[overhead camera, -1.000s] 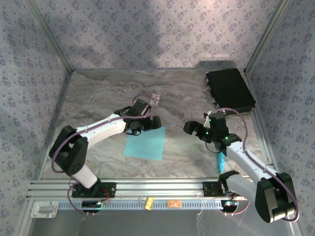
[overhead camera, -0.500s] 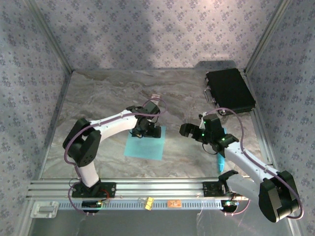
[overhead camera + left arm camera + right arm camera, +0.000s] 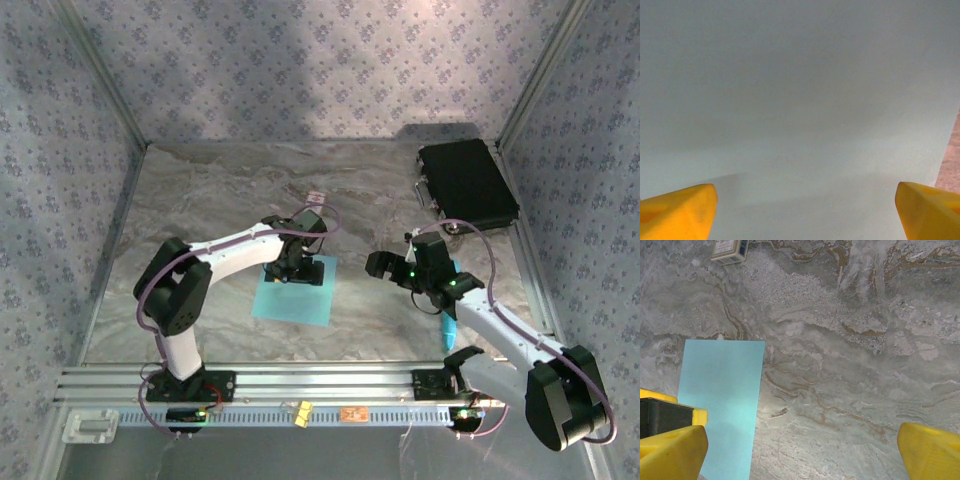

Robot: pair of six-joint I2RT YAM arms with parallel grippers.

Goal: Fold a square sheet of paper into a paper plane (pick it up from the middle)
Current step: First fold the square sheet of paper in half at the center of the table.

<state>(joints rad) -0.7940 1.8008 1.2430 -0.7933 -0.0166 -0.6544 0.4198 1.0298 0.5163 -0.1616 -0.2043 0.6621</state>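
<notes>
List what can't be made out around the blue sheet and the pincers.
- Top view: the left pincer hides whether its fingertips touch the square sheet of paper.
- Left wrist view: the sheet's edges are mostly cut off by the frame.
- Right wrist view: the small card is cropped, its print too small.

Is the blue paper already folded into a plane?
No, the square sheet of paper lies flat and unfolded on the table.

Top looks down — all share the paper (image 3: 295, 302).
</notes>
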